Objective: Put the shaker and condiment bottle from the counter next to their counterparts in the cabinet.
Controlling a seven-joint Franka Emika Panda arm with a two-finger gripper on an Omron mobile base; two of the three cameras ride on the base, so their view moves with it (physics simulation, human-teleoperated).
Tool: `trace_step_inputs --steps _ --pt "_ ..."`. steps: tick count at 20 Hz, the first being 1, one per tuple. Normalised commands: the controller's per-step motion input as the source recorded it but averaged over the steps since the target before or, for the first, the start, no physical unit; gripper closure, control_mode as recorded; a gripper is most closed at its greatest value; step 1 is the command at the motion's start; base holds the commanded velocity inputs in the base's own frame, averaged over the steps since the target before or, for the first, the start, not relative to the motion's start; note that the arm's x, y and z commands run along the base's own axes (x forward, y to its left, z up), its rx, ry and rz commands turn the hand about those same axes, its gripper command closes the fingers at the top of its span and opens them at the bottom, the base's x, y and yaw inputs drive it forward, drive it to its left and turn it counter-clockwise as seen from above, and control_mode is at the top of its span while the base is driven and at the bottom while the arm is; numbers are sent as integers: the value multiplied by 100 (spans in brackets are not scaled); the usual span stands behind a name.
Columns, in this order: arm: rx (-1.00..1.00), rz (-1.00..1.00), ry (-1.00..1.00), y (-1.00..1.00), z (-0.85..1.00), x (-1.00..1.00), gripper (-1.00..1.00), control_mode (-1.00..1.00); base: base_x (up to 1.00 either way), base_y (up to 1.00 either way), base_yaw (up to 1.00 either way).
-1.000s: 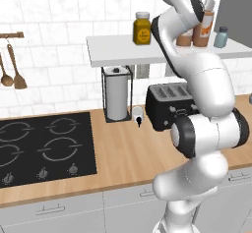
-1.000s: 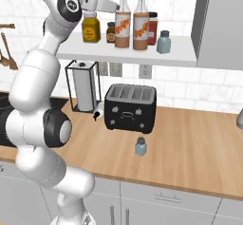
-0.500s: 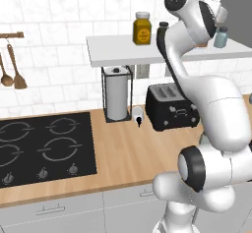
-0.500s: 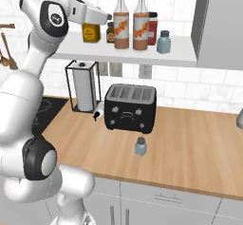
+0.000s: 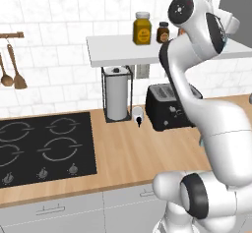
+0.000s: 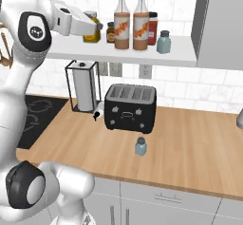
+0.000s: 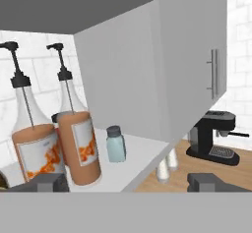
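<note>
**Ana:** Fingers [image 7: 42, 182] stand wide apart with nothing between them; in the hand view one dark tip sits at each lower corner. The gripper [image 6: 97, 26] is raised to shelf height in the right base view, at the left end of the cabinet [image 6: 180, 57], just in front of the squat yellow jar [image 6: 91, 33].

**Ben:** And the bottles, measured from those fingers?

**Ana:** Both orange sauce bottles stand upright on the shelf, side by side and close enough that I cannot tell whether they touch. The condiment bottle [image 7: 78, 143] rises just beyond the left fingertip in the hand view; its twin bottle [image 7: 35, 146] is just to the right of it. In the right base view they stand just to the right of the gripper, past a small brown jar [image 6: 110, 32].

**Ben:** The shakers?

**Ana:** One pale shaker on the shelf [image 7: 116, 144] sits beyond the gap between the fingers, a little right of the two bottles and apart from them. The shaker [image 6: 140, 146] of the task is well below the fingers, upright on the counter [image 6: 190, 143], just in front of the black toaster [image 6: 130, 107].

**Ben:** Anything else near the fingers?

**Ana:** Off beyond the right fingertip in the hand view, low on the counter, stands a black coffee machine [image 7: 212, 136], under a grey wall cupboard [image 7: 187, 55].
</note>
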Motion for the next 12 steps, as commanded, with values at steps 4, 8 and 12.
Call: trace_step_inputs --steps 4,8,12 --pt "0 0 0 0 -3 -60 -100 -100 0 0 0" --pt "0 0 0 0 -6 -62 -100 -100 0 0 0" --pt "0 3 3 -1 -14 -71 -100 -100 0 0 0"
